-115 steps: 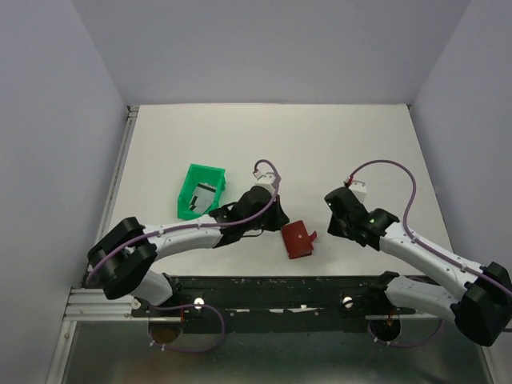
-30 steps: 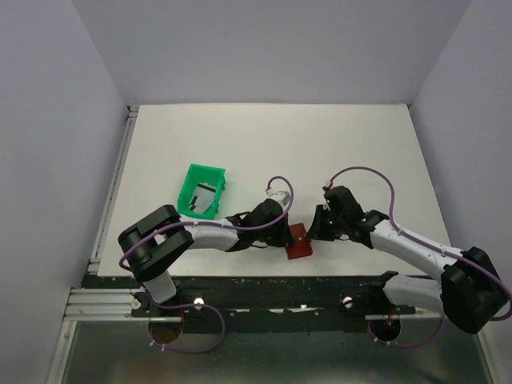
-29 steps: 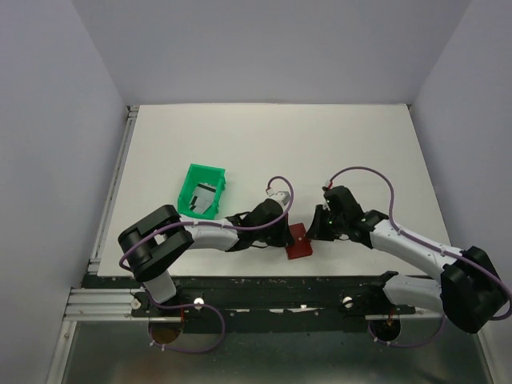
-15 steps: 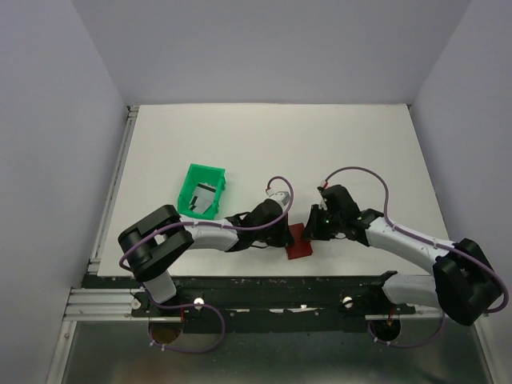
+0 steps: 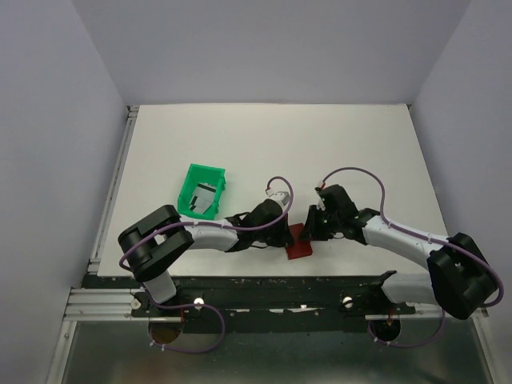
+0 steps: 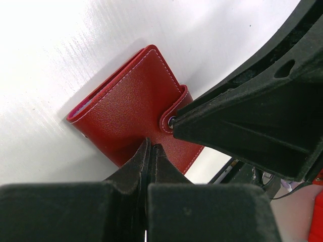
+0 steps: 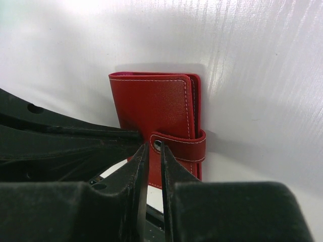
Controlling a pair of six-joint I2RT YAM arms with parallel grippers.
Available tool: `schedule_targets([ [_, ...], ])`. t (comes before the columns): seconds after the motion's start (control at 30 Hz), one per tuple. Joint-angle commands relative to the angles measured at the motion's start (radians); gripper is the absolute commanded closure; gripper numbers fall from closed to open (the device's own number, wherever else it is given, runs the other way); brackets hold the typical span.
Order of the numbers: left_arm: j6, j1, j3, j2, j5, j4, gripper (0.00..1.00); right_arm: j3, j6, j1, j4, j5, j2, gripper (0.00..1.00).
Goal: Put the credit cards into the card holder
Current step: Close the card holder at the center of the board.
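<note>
Card holder (image 5: pixel 302 246) lies closed near the table's (image 5: pixel 320 144) lower edge, with open surface above; my arms flank it and hide part of it; credit cards (image 5: pixel 206 197), indistinct, sit in the green tray (image 5: pixel 190 180) at left; my left gripper (image 6: pixel 150 151), fingers together, touches the cover; my right gripper (image 7: pixel 153 151), narrowly apart, meets the snap tab; whether it grips, I cannot tell.

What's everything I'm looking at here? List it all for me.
card holder: one, dark red, snapped shut, on the table between the two grippers
cards: number unclear, grey, inside the tray
tray: one, green, left of centre
table: one, white
cables: two, purple, looping over the arms
left gripper: black, shut, tip against the card holder
right gripper: black, slightly open at the card holder's strap
</note>
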Motion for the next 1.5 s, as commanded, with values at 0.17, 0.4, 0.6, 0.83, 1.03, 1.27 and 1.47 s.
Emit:
schedule_targets([
  [0.17, 0.006, -0.007, -0.027, 0.011, -0.001, -0.055, 1.00, 0.006, -0.012, -0.005, 0.011, -0.013, 0.026, 0.77],
  [0.4, 0.008, -0.007, -0.021, 0.015, 0.004, -0.058, 1.00, 0.021, -0.029, -0.005, -0.022, 0.013, 0.043, 0.77],
  [0.6, 0.009, -0.007, -0.018, 0.017, 0.004, -0.058, 1.00, 0.027, -0.039, -0.004, -0.029, 0.016, 0.071, 0.78],
  [0.83, 0.008, -0.007, -0.018, 0.023, 0.005, -0.055, 1.00, 0.043, -0.035, 0.010, -0.052, 0.054, 0.113, 0.78],
  [1.03, 0.008, -0.007, -0.018, 0.024, 0.008, -0.050, 1.00, 0.072, -0.026, 0.059, -0.124, 0.161, 0.138, 0.78],
  [1.27, 0.006, -0.007, -0.023, 0.024, 0.008, -0.044, 1.00, 0.073, -0.008, 0.087, -0.163, 0.232, 0.158, 0.78],
  [1.47, 0.003, -0.007, -0.024, 0.027, 0.010, -0.042, 1.00, 0.072, 0.018, 0.113, -0.163, 0.275, 0.204, 0.78],
])
